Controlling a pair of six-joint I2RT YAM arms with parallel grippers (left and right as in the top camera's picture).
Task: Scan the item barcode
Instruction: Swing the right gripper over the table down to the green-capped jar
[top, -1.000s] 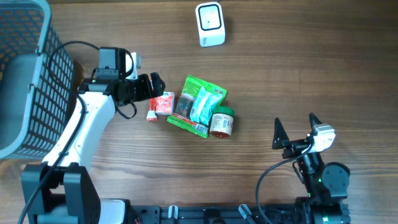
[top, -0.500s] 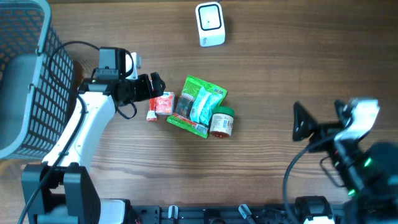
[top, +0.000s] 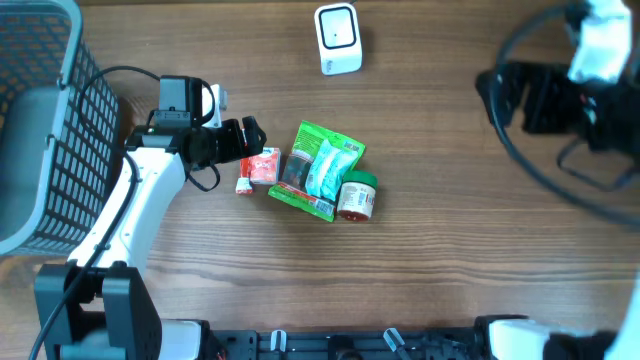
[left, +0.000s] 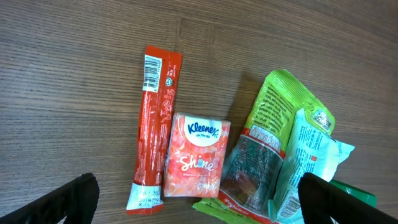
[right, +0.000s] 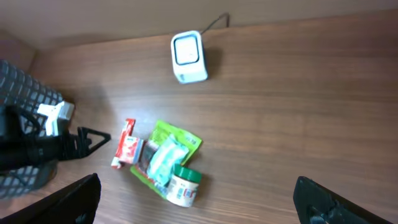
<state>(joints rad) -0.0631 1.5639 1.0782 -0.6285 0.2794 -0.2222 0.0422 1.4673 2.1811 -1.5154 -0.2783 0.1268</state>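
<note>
The left gripper is spread as wide as it goes and has hold of nothing. In its wrist view the two dark fingers show only at the bottom corners, with the packets lying flat on the wooden table between and beyond them, touched by neither. From overhead it hovers just left of the heap, pointing right at it.

The right gripper is also fully spread and empty. It is high at the far right and blurred in the overhead view, so its exact pose is hard to make out. Its own camera shows both fingers at the bottom corners, well apart, looking down on the whole table.

The items lie in a tight cluster mid-table:
- A red stick packet is leftmost, with a white barcode panel at one end. Its small print is unreadable.
- A pink tissue pack lies just beside it, marked "Kleenex" and "Shine".
- A green pouch is to the right. A pale blue-green sachet lies on top of it, and the text on both is too fine to read.
- A jar with a green lid lies on its side at the right end, against the pouch.

The white scanner stands at the far edge, well apart from the cluster. A grey mesh basket sits at the far left.
</note>
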